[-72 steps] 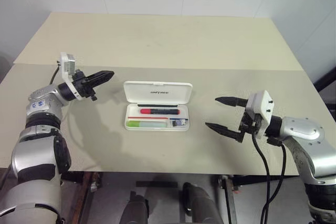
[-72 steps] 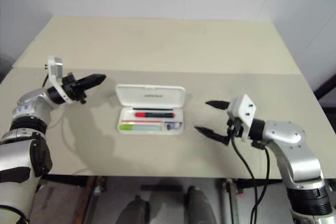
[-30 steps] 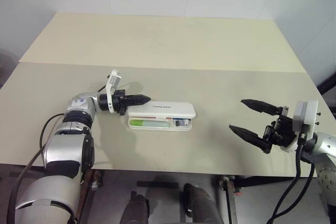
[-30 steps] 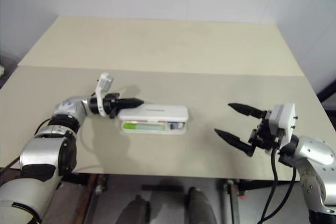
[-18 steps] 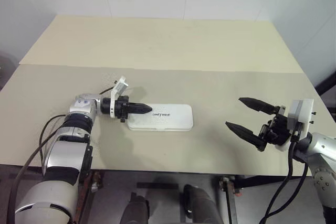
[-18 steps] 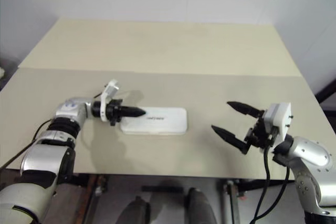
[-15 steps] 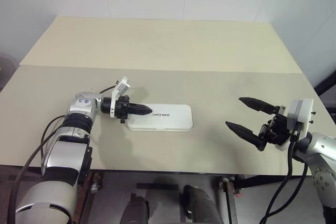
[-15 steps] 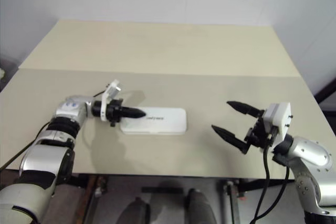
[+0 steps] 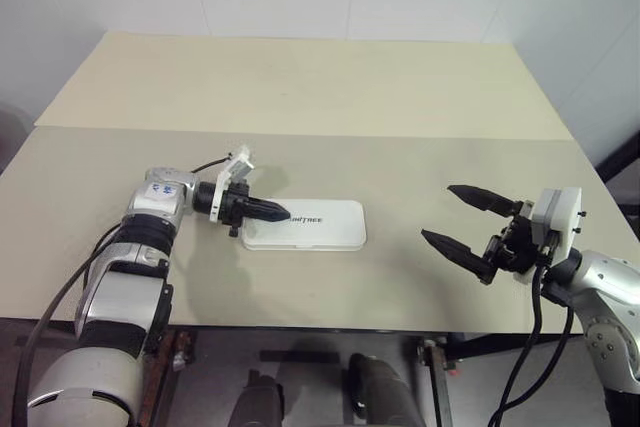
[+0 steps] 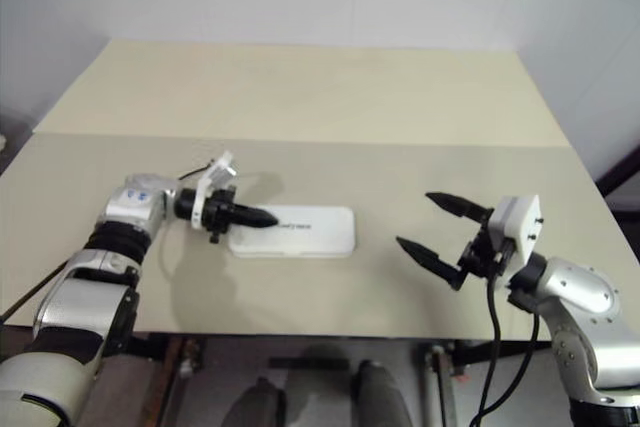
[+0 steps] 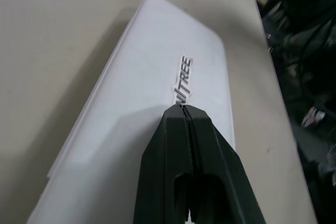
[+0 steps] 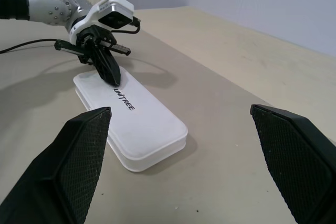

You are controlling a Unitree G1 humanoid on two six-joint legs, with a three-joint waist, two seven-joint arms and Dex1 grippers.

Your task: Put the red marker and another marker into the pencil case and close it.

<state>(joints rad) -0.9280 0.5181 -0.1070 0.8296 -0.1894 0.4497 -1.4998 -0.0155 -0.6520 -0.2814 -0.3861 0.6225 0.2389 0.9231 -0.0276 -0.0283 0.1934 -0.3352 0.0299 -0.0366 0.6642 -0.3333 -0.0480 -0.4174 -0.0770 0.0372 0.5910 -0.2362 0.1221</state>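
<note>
Head view: pencil case [image 9: 305, 224] lies lid down, flat on table [image 9: 300, 87], near centre. Left gripper [image 9: 283, 214] over case's left end, jaws shut, holding nothing. Right gripper [image 9: 458, 217] well right of case, jaws wide, empty.
Left wrist view: closed tips on lid beside printed text.
Right wrist view: case between spread fingers [image 12: 79, 156], apart.

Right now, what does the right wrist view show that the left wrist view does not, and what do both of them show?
The right wrist view alone shows the open right gripper, with its fingers far apart, and the whole pencil case lying closed. The left wrist view alone shows, up close, the two fingers pressed together. Both show the shut left gripper with its tip over the lid, beside the dark printed text, on the beige table.
</note>
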